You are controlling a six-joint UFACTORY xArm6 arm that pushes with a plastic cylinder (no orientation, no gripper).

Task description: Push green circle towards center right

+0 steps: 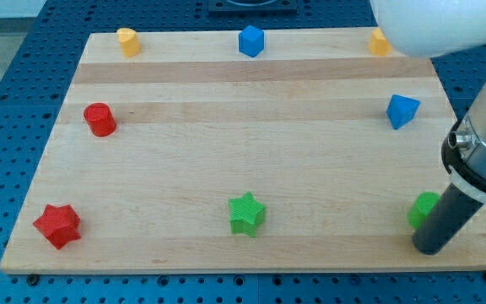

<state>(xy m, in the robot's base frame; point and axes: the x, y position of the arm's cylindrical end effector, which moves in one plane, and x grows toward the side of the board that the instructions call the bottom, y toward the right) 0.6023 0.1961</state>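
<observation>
The green circle [423, 208] sits near the view's bottom right corner of the wooden board [251, 169], partly hidden behind my rod. My tip [427, 250] rests on the board just below and to the right of the green circle, touching or nearly touching it. The white arm body fills the view's top right.
A green star [246, 213] lies at bottom centre. A red star [57, 225] is at bottom left, a red cylinder [100, 119] at left. A blue block [402, 111] is at right, another blue block [251, 40] at top centre. Yellow blocks sit at top left [126, 40] and top right [380, 42].
</observation>
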